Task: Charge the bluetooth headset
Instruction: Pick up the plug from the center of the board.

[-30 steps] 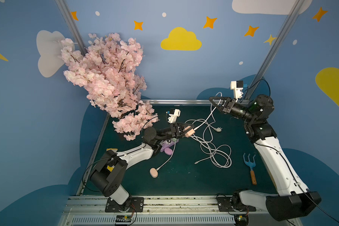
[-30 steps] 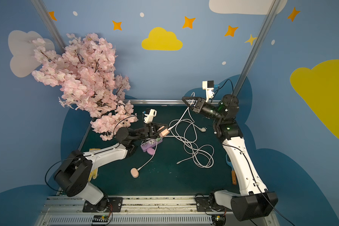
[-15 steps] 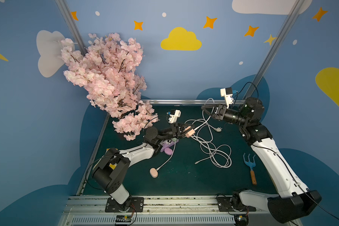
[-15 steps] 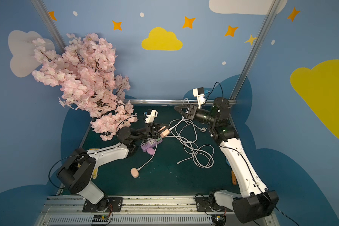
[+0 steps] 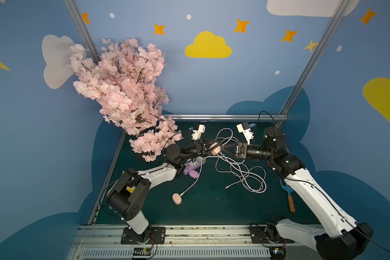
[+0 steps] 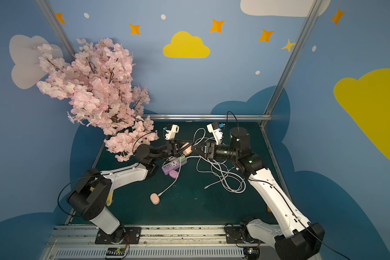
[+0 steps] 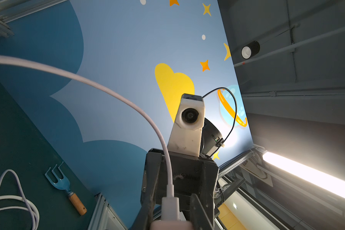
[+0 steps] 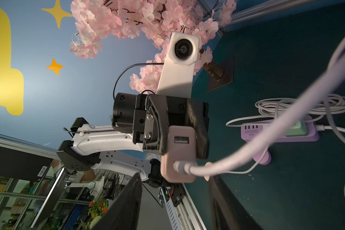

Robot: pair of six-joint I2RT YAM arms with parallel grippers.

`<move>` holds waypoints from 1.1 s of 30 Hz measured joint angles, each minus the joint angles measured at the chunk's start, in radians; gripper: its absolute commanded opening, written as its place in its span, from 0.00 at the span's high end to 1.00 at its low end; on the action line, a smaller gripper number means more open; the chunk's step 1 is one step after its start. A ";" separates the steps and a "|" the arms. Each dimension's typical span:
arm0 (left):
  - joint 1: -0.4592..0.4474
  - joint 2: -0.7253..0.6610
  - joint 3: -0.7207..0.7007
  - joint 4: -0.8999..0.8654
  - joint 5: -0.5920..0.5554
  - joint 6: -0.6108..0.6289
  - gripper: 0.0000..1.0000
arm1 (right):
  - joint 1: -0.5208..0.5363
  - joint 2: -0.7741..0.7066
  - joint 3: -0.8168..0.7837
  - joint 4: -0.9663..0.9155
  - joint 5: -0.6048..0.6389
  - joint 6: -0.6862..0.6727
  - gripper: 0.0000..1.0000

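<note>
**Headset and charger, mid-task.** The pink headset case [image 5: 177,199] lies on the green mat [image 5: 212,209], front left. Its thin lead [image 5: 190,183] runs up toward the purple power strip [image 5: 193,166]. Above the strip, the left gripper [image 8: 180,143] is clamped on a pink adapter [image 8: 177,157], with one port empty and a white cable [image 7: 127,103] plugged into the other. Whether this cable is the case's lead is unclear. The right gripper [image 8: 175,199] faces the adapter with its jaws apart, flanking the plug without touching it. A garden fork [image 5: 287,193] lies at the mat's right edge.
</note>
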 measured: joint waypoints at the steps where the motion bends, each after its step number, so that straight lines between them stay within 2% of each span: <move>1: 0.000 0.000 0.000 0.000 0.000 0.003 0.97 | 0.005 0.010 0.000 0.011 0.003 0.004 0.52; 4: -0.001 0.000 0.000 -0.002 -0.002 0.008 0.97 | 0.011 0.040 0.000 0.048 0.002 0.021 0.58; 10: 0.004 0.000 0.000 -0.003 -0.020 0.008 0.97 | 0.022 0.066 0.000 0.082 -0.010 0.044 0.57; 11: 0.005 0.000 0.001 -0.003 -0.020 0.007 0.97 | 0.025 0.068 0.000 0.084 -0.010 0.046 0.60; 16: 0.014 0.006 0.014 0.008 -0.015 0.020 0.94 | 0.034 0.073 0.000 0.104 -0.018 0.071 0.94; 18: 0.014 0.006 0.017 0.016 -0.015 0.022 0.79 | 0.034 0.074 0.000 0.114 -0.023 0.079 1.00; 20: 0.016 0.007 0.018 0.017 -0.014 0.022 0.71 | 0.034 0.079 0.000 0.123 -0.028 0.080 1.00; 21: 0.018 0.007 0.018 0.017 -0.015 0.022 0.63 | 0.033 0.083 0.000 0.129 -0.031 0.080 1.00; 24: 0.018 0.006 0.020 0.016 -0.011 0.015 0.20 | 0.037 0.095 -0.010 0.148 -0.036 0.076 1.00; 25: 0.018 0.006 0.020 0.015 -0.005 0.010 0.17 | 0.035 0.100 -0.013 0.159 -0.035 0.074 1.00; 33: 0.013 -0.026 -0.017 0.008 -0.004 -0.010 0.13 | 0.036 0.099 -0.052 0.207 -0.010 0.072 1.00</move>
